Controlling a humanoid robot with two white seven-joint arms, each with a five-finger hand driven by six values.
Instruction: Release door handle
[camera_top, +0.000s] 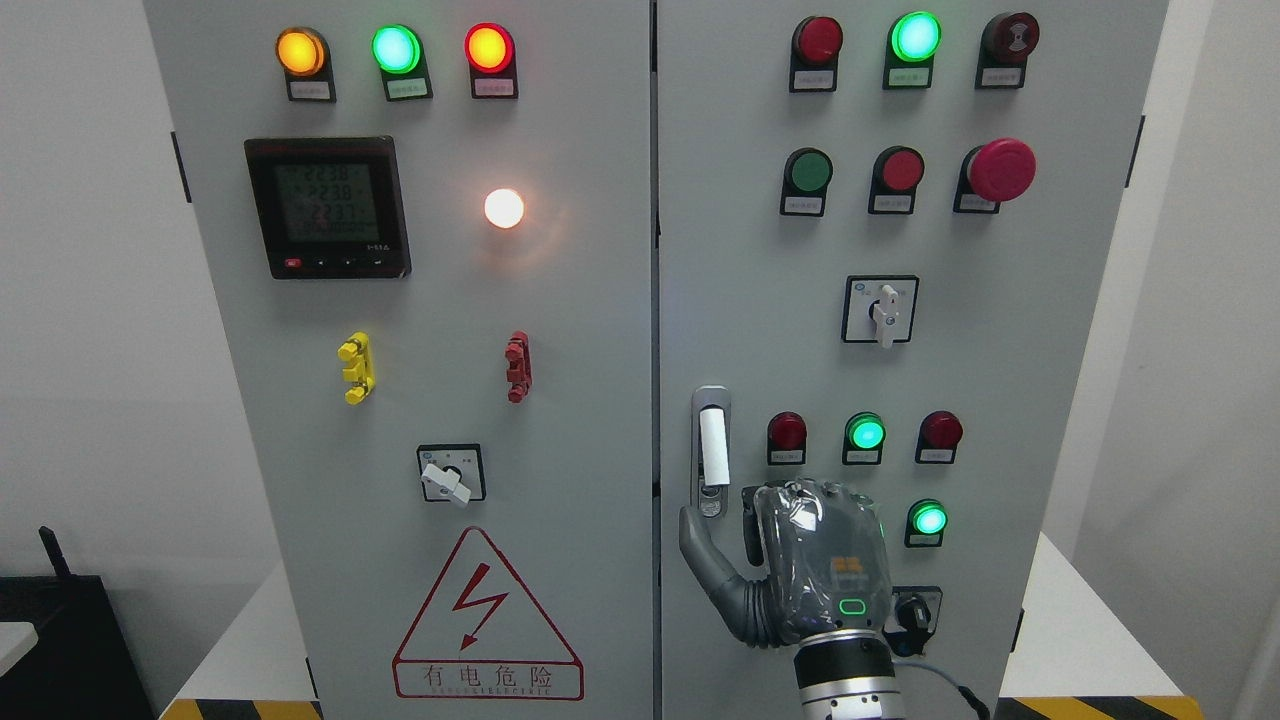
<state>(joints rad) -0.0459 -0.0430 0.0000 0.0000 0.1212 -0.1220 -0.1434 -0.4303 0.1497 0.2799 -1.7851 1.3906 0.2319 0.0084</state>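
Grey two-door control cabinet (560, 420) fills the view, pale wall behind. Left door: four lit lamps, a digital meter (328, 207), a shock-warning triangle (487, 620). Right door: pushbuttons, a red mushroom stop (1000, 170), and the door handle (711, 450), upright near that door's left edge. My right hand (800, 570) sits just below and right of the handle, back to camera. Thumb (705, 560) stretched out with its tip at the handle's lower end; fingers curled shut, gripping nothing.
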